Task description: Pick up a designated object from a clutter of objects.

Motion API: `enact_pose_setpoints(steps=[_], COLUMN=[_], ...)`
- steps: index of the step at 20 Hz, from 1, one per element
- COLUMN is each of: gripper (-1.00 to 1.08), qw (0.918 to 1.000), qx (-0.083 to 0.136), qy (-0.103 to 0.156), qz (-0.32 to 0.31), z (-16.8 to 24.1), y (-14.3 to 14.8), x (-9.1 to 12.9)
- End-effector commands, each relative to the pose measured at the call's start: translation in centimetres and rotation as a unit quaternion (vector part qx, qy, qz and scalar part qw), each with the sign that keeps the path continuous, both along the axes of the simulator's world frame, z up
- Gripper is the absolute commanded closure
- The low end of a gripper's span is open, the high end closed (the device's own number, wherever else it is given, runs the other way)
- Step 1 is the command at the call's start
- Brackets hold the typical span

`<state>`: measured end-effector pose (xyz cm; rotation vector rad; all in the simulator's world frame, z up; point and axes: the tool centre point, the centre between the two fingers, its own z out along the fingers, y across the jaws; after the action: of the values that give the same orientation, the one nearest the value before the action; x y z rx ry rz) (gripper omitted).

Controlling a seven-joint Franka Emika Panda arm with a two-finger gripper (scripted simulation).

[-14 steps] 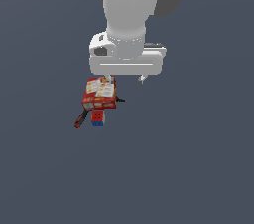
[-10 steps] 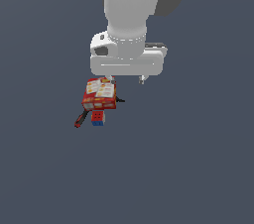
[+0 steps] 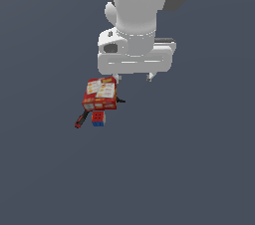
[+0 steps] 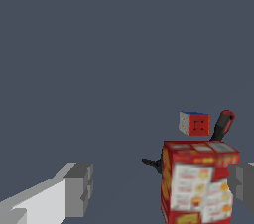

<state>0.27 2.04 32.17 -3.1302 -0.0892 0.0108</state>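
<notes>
a: where does the gripper (image 3: 133,76) stand right now?

b: it hangs above the clutter with its 2 fingers (image 4: 77,188) spread wide and nothing between them. in the exterior view it sits toward that view's right of the red box (image 3: 100,93), not over the cube.

a: and the cube (image 3: 98,118) itself?

b: on the floor just beside the box, on the box's far side from the arm, with the screwdriver (image 3: 82,118) close beside it. the screwdriver seems to run under or behind the box; i cannot tell which.

a: so how would you do the approach well?

b: my judgement: centre the open jaws over the cube before going down, and turn the wrist so the 2 fingers drop into free floor, not onto the box edge or the screwdriver handle. the gaps look tight, so a straight vertical descent and a slow close seem safest. a brush against the box could shove the cube away.

a: what does the cube look like?

b: small, far smaller than the box. red face with a dark grid, a blue face, and in the wrist view (image 4: 194,123) a pale grey-white side too. flat faces should grip squarely.
</notes>
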Motion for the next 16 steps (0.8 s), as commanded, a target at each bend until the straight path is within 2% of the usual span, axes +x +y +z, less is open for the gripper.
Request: enact_pose_setpoints(steps=[1, 9, 16], gripper=[-0.92, -0.92, -0.92], qw=[1.0000, 1.0000, 1.0000], qx=[0.000, 0.002, 0.005], qy=[0.000, 0.000, -0.001], qz=[0.000, -0.001, -0.005], z=[-0.1, -2.6, -7.6], y=[-0.1, -1.6, -5.0], x=[0.0, 0.6, 1.3])
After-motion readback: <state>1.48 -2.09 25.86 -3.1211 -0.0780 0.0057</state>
